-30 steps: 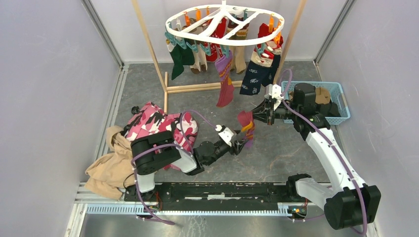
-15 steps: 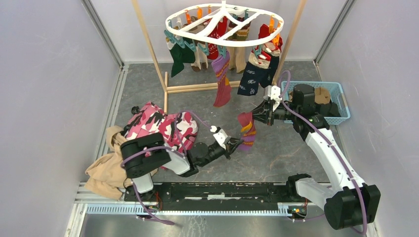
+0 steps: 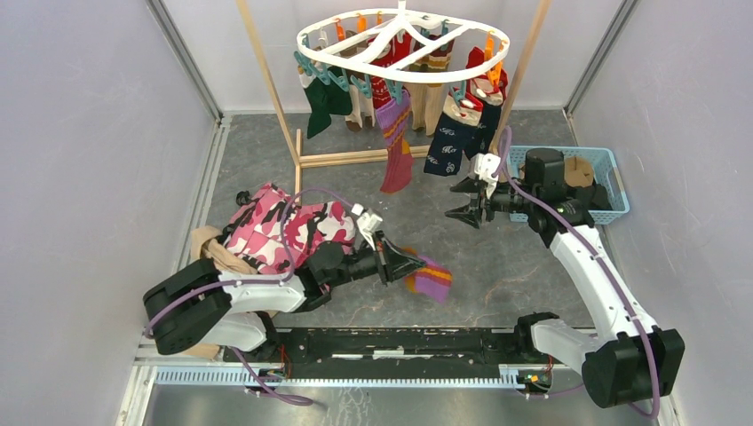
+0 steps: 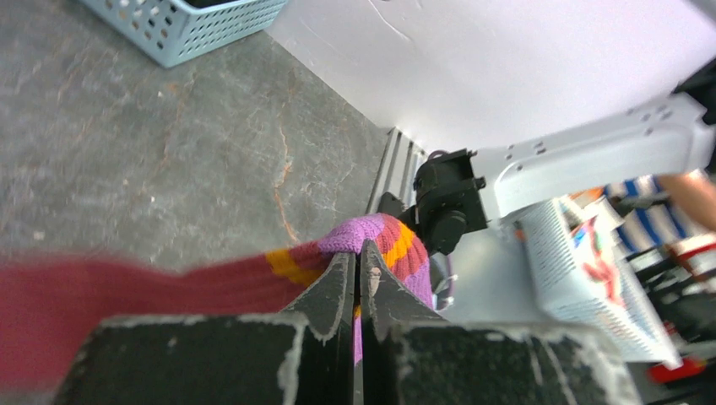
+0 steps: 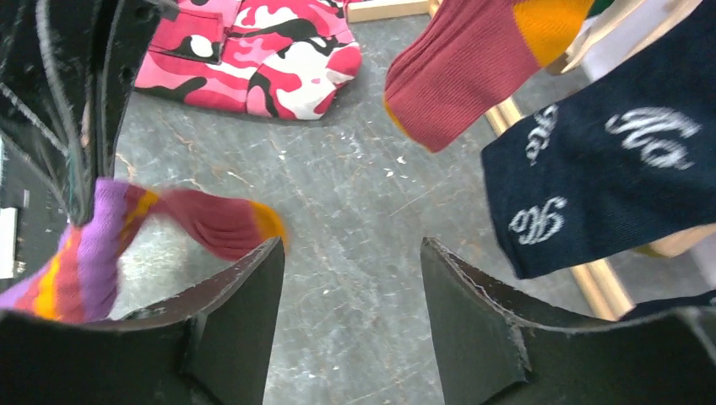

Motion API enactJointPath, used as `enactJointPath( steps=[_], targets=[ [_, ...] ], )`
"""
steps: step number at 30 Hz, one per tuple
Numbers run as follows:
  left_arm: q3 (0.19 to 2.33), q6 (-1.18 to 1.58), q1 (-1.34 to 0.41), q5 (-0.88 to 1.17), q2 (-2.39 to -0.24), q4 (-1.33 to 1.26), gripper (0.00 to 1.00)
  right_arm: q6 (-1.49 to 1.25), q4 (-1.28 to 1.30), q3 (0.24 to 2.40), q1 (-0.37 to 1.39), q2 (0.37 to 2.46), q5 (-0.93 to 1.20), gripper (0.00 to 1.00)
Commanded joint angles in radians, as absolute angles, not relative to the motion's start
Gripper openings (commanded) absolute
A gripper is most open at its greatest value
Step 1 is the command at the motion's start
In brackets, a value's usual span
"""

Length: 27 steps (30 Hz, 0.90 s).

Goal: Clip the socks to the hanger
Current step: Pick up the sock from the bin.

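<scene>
Top view: the hanger [image 3: 426, 78] is seen hung at 12 o'clock on the wooden rack [image 3: 355, 160]. A row of clipped socks [image 3: 448, 146] dangles beneath it: dark green toward 10 o'clock, a purple-maroon one w/ yellow bands in the middle, navy toward 2 o'clock.

Down near table ctr, a striped sock [image 3: 429, 280] is gripped by the L gripper [image 3: 410, 264], jaws clenched hard on the fabric. It's backed up by the L wrist view: the L gripper [image 4: 356, 263] is seen w/ fingers [image 4: 325, 291] pressed together, and the sock's purple-and-yellow end [image 4: 384, 232] bulges past the tips. The maroon length trails off toward 9 o'clock, blurred. The sock is carried low over the table; whether it touches can't be told.

The R gripper [image 3: 455, 201] is held at approx 1 o'clock from that sock, well apart from it, jaws released and spread, nothing gripped. In the R wrist view only bare table is seen across the R gripper [image 5: 350, 253]. The striped sock [image 5: 93, 245] shows at 8 o'clock there, a hanging navy sock [image 5: 599, 177] at 2 o'clock, a maroon toe [image 5: 473, 67] at 12.

A pink camo cloth [image 3: 284, 226] is spotted at 9 o'clock beside the L arm, and a blue basket [image 3: 613, 191] at 3 o'clock, just behind the R wrist.
</scene>
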<state>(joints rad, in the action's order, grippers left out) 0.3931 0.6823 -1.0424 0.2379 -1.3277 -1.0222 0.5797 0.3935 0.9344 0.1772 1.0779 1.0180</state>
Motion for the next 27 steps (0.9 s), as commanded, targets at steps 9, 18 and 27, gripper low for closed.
enactJointPath(
  steps=[9,18,27],
  targets=[
    [0.227,1.427,-0.837,0.257,-1.247,-1.205,0.02,1.331,0.744,0.949,0.320,1.063,1.065,0.84],
    [0.186,1.728,-0.801,0.229,-1.394,-1.443,0.02,1.289,0.510,0.806,0.536,1.053,0.819,0.83],
    [0.233,1.916,-0.795,0.313,-1.635,-1.735,0.02,1.172,0.340,0.746,0.609,1.025,0.722,0.77]
  ],
)
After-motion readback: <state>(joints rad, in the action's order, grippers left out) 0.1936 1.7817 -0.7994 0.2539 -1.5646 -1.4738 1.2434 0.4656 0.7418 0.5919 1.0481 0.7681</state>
